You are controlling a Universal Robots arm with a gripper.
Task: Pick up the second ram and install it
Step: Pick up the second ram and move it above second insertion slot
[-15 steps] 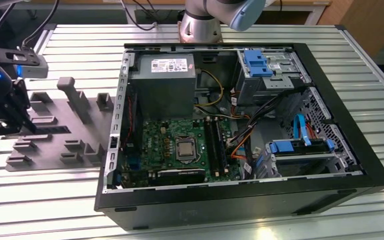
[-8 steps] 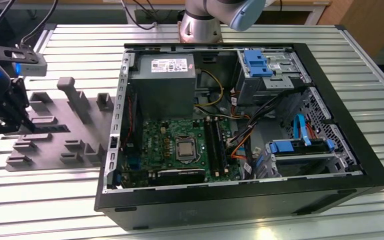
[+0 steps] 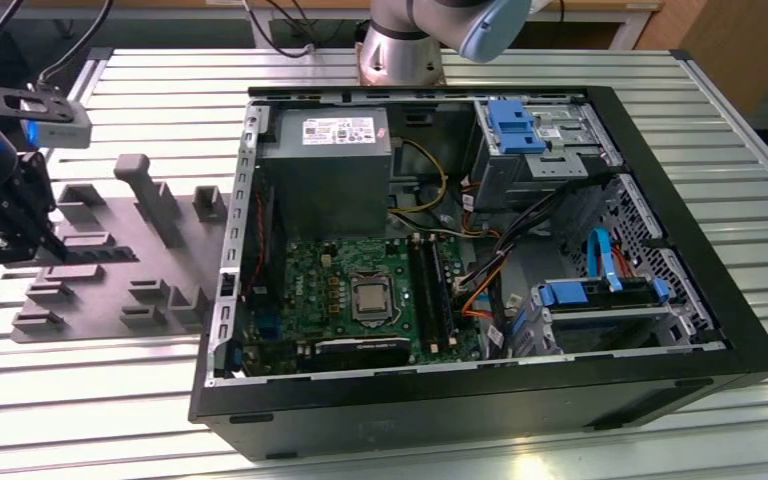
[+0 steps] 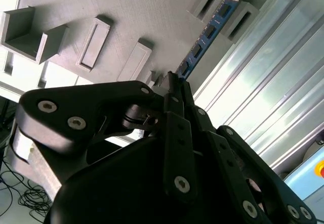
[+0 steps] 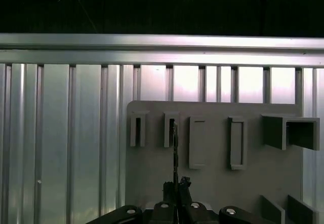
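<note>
Black hand clamped on near end of the second ram, a thin blue circuit-board stick. Far end ahead is free in the air above the grey tray.

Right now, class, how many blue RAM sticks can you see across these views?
1. The second ram stands out from the gripper, shut on its end, over the grey holder tray. Another may be seated in the motherboard slots; that cannot be told.
</note>
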